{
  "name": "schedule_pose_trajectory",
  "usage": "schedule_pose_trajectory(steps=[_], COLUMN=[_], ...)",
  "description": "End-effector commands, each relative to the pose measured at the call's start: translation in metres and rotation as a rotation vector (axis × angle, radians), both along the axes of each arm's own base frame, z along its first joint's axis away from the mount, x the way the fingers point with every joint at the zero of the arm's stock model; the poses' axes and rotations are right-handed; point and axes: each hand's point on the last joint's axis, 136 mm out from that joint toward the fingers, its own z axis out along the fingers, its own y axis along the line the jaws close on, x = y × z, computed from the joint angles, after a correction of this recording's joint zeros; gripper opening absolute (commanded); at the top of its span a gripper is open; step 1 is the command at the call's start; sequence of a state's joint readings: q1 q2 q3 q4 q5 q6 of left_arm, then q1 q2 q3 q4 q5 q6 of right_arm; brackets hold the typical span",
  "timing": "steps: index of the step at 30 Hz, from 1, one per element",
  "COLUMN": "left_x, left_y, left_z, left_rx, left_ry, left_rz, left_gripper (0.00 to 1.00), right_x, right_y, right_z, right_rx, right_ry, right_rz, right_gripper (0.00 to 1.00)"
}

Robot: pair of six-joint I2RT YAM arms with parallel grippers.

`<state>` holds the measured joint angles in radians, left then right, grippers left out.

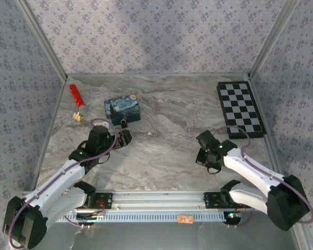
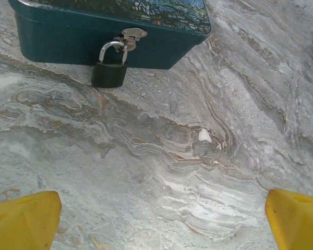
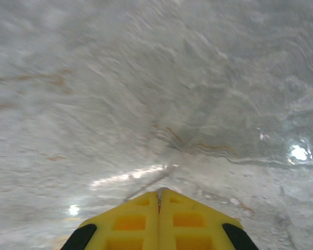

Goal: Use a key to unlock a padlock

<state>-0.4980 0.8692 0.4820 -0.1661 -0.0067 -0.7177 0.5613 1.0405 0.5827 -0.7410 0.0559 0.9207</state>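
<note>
Marble table (image 1: pixel 167 104) from above: I see the padlock (image 1: pixel 124 123) against the near face of the blue tin (image 1: pixel 122 108), my left gripper (image 1: pixel 124 139) just before it and the right gripper (image 1: pixel 202 150) well apart. On the left wrist, the padlock (image 2: pixel 109 73) hangs from the tin's hasp (image 2: pixel 131 35), with my yellow fingers (image 2: pixel 23 221) spread wide. On the right wrist, the fingers (image 3: pixel 141 221) are pressed together over bare marble.

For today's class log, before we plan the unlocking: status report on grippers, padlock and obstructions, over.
Left gripper open, facing small black padlock. Shackle through hasp of dark teal tin. Right gripper shut, over marble-patterned table. Small pale bit lies between them.
</note>
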Motion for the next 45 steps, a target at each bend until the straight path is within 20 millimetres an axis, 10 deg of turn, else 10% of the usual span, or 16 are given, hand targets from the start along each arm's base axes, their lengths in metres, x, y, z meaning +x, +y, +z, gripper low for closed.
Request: schedule_pose_trajectory(steps=[1, 11, 20, 32, 45], left_x=[0.010, 0.014, 0.001, -0.018, -0.023], left_y=[-0.018, -0.083, -0.140, -0.168, -0.173], left_z=[0.022, 0.075, 0.116, 0.125, 0.134], left_rx=[-0.087, -0.066, -0.126, -0.062, -0.005], left_ry=[-0.048, -0.271, -0.552, -0.850, -0.995], left_rz=[-0.032, -0.328, -0.630, -0.907, -0.976], left_gripper=[1.00, 1.00, 0.99, 0.53, 0.39], right_x=[0.033, 0.098, 0.118, 0.100, 0.084], right_y=[0.023, 0.083, 0.145, 0.173, 0.188], right_z=[0.038, 0.128, 0.225, 0.258, 0.282], right_rx=[0.129, 0.304, 0.508, 0.583, 0.662], right_ry=[-0.166, -0.386, -0.550, -0.599, -0.673], right_rz=[-0.055, 0.052, 0.197, 0.300, 0.396], right_gripper=[0.05, 0.00, 0.00, 0.00, 0.00])
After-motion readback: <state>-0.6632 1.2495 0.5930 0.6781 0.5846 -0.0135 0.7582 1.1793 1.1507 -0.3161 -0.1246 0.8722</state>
